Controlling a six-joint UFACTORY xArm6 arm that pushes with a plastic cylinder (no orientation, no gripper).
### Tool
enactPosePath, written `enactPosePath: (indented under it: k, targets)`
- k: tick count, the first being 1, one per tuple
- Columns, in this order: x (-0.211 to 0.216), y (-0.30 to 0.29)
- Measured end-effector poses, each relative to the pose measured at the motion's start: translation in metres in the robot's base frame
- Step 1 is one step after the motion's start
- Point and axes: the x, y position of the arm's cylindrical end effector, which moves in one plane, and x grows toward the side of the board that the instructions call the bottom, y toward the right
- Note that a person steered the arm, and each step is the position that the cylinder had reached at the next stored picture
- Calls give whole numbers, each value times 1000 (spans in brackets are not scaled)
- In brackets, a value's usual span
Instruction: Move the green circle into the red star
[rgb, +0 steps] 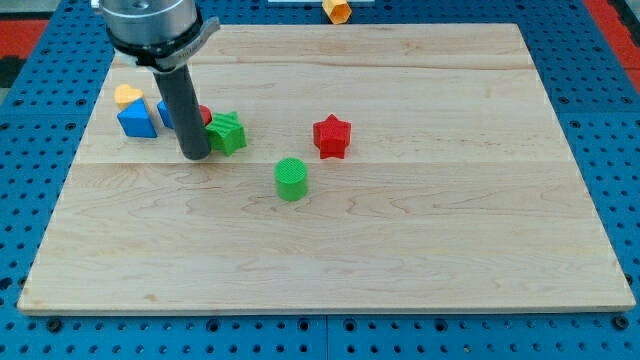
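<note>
**Tip parked beside the green star**

The wooden board (420, 240) carries everything. My tip (196, 157), a bare rod with nothing clamped, touches the green star (227, 132) from its 9 o'clock. The green circle (292, 179) lies apart, at 7 o'clock from the red star (331, 136).

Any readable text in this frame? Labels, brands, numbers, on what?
None: no readable text, label, brand, number or sign anywhere in the camera view.
Wooden board: bare grain only.
Green circle, red star, green star, blue block, yellow block, orange block: plain faces, no marks.
My tip, just left of the green star: plain dark rod, no print.
</note>
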Motion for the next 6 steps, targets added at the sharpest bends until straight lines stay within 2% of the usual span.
enactPosePath:
  k: [1,2,3,6]
  targets:
    - [55,13]
    - [66,71]
    - [64,103]
    - [17,107]
